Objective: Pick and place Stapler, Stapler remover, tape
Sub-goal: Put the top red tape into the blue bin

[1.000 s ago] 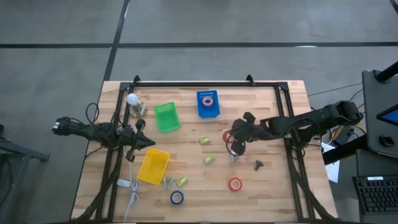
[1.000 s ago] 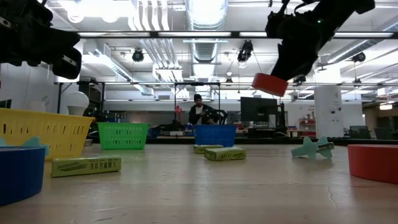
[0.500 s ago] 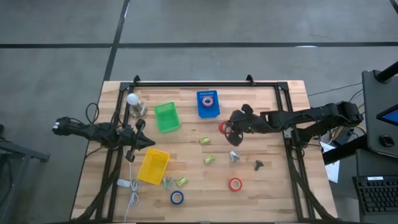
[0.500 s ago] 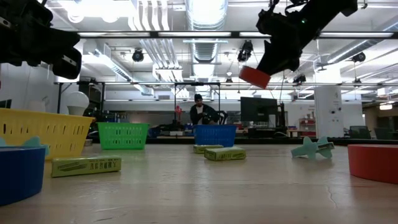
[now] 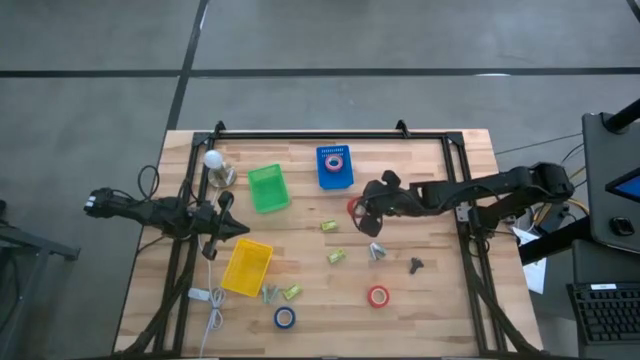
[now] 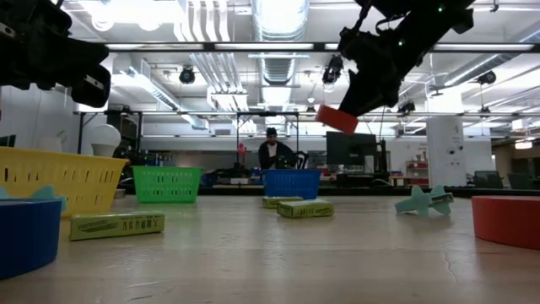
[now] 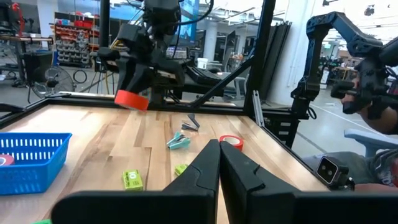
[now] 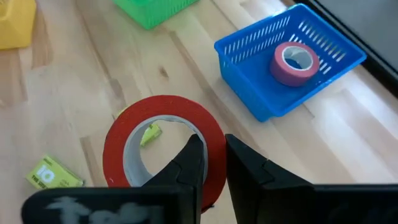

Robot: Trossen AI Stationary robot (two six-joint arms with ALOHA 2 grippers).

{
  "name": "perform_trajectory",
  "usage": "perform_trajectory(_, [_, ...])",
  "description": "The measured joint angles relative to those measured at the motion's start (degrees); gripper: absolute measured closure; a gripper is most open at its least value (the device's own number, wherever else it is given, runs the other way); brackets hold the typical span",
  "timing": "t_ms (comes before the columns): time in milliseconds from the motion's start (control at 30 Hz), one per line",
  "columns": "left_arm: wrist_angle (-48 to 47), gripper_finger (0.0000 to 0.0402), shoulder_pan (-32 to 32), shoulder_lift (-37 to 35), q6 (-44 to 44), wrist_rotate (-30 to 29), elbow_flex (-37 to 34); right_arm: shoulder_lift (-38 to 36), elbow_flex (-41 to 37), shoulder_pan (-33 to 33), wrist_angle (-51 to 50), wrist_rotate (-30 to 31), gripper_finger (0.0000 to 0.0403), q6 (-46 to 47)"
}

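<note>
My right gripper [image 5: 366, 207] is shut on a red tape roll [image 5: 354, 208] held high over the middle of the table, near the blue bin [image 5: 335, 167]. The roll also shows in the low view [image 6: 337, 119], the left wrist view [image 7: 132, 99] and the right wrist view [image 8: 163, 146]. The blue bin holds a reddish tape roll [image 8: 296, 63] lying flat. Another red roll [image 5: 378, 296] and a blue roll [image 5: 285, 318] lie flat near the table's near edge. My left gripper [image 5: 238, 229] is shut and empty at the table's left side. My right gripper pinches the red roll's ring wall [image 8: 214, 163], one finger [image 8: 189, 157] inside the core hole and the other outside. The fingers slant down from the table's right side. The roll is lifted clear of the table, tilted.
A green bin [image 5: 267, 187] and a yellow bin [image 5: 247, 266] stand left of centre. Small yellow-green boxes [image 5: 327, 226] [image 5: 336, 257] [image 5: 292, 292] and staple removers [image 5: 377, 250] [image 5: 416, 265] [image 5: 270, 293] lie scattered. A white bulb [image 5: 213, 160] stands at the far left.
My right gripper has carried the red roll toward the table's left and far edges, toward the blue bin. The roll stays lifted clear and held.
</note>
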Motion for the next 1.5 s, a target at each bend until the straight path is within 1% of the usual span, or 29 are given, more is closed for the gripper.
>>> perform_trajectory(267, [0.0,0.0387,0.0,0.0,0.0,0.0,0.0,2.5,0.0,0.0,0.4,-0.4,0.0358,0.2])
perform_trajectory(500, [0.0,0.0387,0.0,0.0,0.0,0.0,0.0,2.2,0.3,-0.1,1.4,-0.4,0.0353,-0.3])
perform_trajectory(900, [0.0,0.0387,0.0,0.0,0.0,0.0,0.0,2.5,3.1,-0.2,1.6,-0.2,0.0355,-2.0])
perform_trajectory(1500, [0.0,0.0387,0.0,0.0,0.0,0.1,0.0,2.5,3.0,-0.6,2.3,0.1,0.0356,-2.4])
